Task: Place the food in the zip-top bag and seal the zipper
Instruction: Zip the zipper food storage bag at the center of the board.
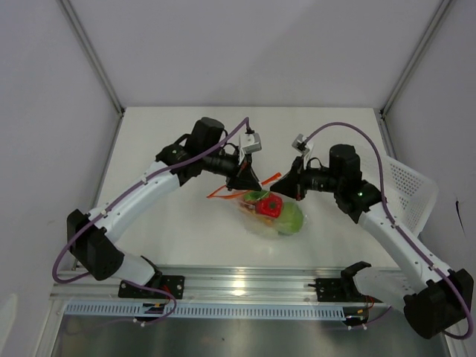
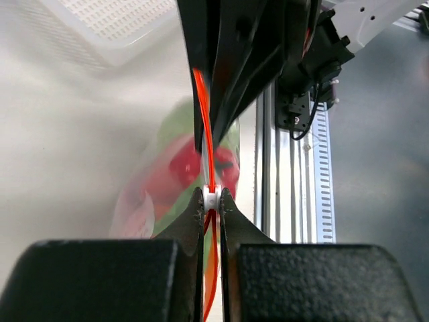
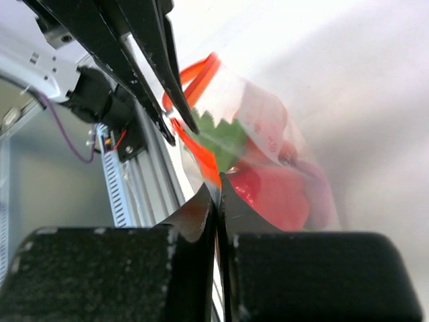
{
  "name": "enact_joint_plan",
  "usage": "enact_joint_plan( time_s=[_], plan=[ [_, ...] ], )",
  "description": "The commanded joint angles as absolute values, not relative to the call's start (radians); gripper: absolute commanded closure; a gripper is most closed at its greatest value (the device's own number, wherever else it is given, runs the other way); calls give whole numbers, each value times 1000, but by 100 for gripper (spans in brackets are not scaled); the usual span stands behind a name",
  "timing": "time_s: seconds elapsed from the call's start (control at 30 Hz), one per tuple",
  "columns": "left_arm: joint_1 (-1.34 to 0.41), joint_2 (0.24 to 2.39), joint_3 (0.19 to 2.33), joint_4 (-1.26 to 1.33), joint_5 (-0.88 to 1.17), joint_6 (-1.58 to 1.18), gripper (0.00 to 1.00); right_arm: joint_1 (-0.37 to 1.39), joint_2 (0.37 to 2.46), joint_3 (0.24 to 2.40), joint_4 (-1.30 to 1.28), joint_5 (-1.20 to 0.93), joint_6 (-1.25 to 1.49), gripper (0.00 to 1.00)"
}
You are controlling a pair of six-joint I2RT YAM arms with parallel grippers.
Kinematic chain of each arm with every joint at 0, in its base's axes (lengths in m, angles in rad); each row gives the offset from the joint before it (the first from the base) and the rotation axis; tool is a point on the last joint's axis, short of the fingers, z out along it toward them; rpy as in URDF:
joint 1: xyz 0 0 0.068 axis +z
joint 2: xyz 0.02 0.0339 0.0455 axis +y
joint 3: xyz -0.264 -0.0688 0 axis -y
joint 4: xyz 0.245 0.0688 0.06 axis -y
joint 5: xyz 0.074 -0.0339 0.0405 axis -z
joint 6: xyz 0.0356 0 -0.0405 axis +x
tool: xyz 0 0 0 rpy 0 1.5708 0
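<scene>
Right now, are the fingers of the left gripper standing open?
No, the left gripper is pinched shut on the red-orange zipper.

the top camera is looking down from above and behind the arms, taking in the whole table (image 1: 171, 230). each wrist camera is peering along its own fingers (image 2: 100, 282), very close, facing the other; both are sharing the zip-top bag (image 2: 167, 181) and its zipper (image 2: 206, 127).

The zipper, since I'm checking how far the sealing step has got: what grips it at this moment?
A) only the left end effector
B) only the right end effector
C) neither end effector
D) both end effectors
D: the left wrist view shows the left end effector pinched shut on the zipper, and the right wrist view shows the right end effector shut on it too.
</scene>
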State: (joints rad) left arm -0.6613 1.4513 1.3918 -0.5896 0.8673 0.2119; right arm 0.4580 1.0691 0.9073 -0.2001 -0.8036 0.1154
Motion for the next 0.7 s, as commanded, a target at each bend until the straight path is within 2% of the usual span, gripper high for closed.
enact_joint_plan(
  time_s=[0.0, 0.27, 0.67],
  plan=[
    [-632, 1371, 1336, -624, 836, 207, 100, 368, 993, 908, -167, -756, 153, 100],
    [-617, 1290, 1230, -575, 733, 153, 100, 229, 925, 877, -183, -778, 199, 100],
    [-614, 1214, 1144, -610, 576, 64, 99, 126, 870, 844, -173, -689, 282, 100]
  ],
)
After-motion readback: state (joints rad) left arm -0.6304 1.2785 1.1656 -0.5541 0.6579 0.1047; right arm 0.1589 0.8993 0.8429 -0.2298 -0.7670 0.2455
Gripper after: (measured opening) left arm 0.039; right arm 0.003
